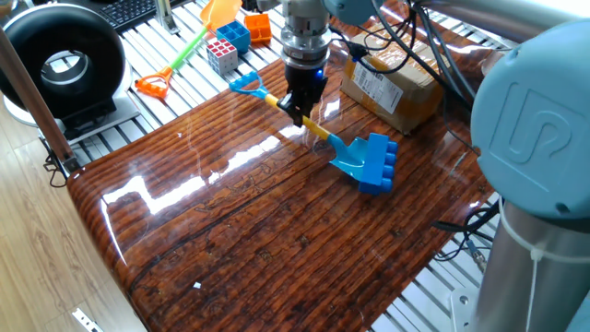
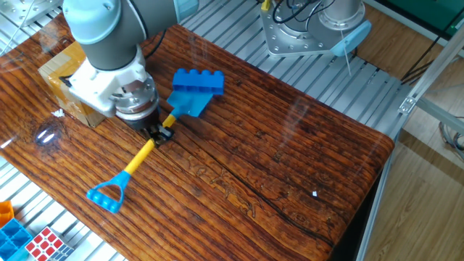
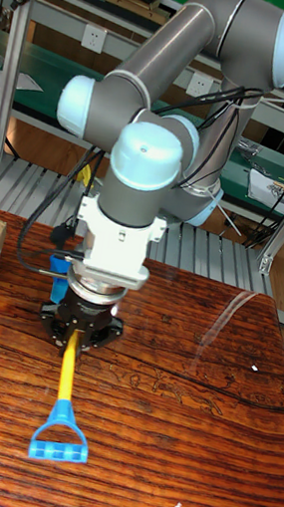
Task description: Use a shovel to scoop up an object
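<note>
My tool (image 1: 300, 114) is clenched on the yellow shaft of the shovel (image 1: 313, 130), gripping it partway along, nearer the blade than the handle. In one fixed view the shaft runs diagonally from the blue D-shaped handle at upper left down to the light blue blade at lower right, and the blade sits on the glossy wooden surface (image 1: 230, 231). The dark blue block (image 1: 376, 163) lies at the far edge of the blade, touching it and seeming to overlap its front lip; I cannot tell whether it rests fully on the blade or only against it. From the other fixed view, the shovel (image 2: 138, 161) stretches away from my tool (image 2: 156, 134) toward the near edge of the surface (image 2: 290, 167), the handle low near the wood, and the block (image 2: 198, 81) sits just beyond the blade with its studs pointing away. In the tall fixed view my tool (image 3: 79, 330) points straight down at the surface (image 3: 169, 409), with the shovel (image 3: 62, 401) reaching toward the camera and its handle close to the front edge; the blade and block are partly hidden behind my wrist there. A brown cardboard box (image 1: 392, 88) stands on the surface near the blade. Off the wood, on the slatted frame, lie an orange-and-green toy shovel (image 1: 189, 46) and a multicoloured puzzle cube (image 1: 222, 55).
</note>
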Available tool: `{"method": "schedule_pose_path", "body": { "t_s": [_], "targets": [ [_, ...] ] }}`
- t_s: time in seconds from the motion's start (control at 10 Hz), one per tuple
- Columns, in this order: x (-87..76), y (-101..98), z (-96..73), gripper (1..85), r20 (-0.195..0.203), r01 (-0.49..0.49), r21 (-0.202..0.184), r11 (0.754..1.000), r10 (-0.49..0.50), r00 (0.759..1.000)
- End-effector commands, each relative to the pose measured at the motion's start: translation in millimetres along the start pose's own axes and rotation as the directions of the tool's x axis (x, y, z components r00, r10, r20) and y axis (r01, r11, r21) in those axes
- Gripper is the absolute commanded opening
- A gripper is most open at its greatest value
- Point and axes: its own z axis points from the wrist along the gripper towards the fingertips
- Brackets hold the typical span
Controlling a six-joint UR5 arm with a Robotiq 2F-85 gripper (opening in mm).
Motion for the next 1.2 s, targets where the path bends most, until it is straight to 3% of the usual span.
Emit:
{"method": "schedule_pose_path", "body": {
  "t_s": [0.0,0.5,1.1],
  "targets": [
    [6.6,-6.9,4.6,1.0,0.005,-0.032,-0.026,0.999,0.032,0.999],
    [19.9,-4.7,9.9,1.0,0.016,-0.047,-0.058,0.997,0.048,0.999],
    [20.6,-5.3,22.3,1.0,0.053,-0.044,-0.070,0.997,0.047,0.997]
  ]
}}
